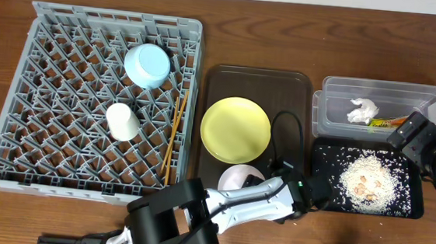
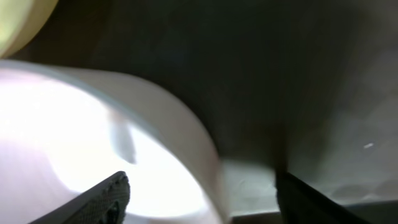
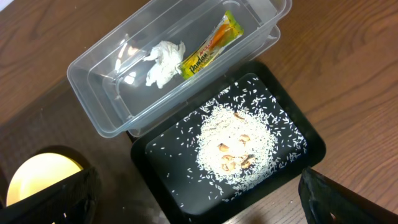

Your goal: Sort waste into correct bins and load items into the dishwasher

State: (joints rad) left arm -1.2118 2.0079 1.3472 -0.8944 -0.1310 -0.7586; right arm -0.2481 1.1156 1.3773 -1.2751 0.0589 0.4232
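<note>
Arm (image 1: 247, 198) outstretched, left pincer (image 2: 200, 177) at dish (image 2: 93, 124)

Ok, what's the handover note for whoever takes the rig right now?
Left gripper: open, straddling the rim of the white bowl on the brown tray.
Right gripper: open, empty, above the black tray.
Done: blue bowl, white cup and chopsticks sit in the rack; napkin and wrapper in the clear container; rice in the black tray.
Left: yellow plate and white bowl into the rack.
</note>
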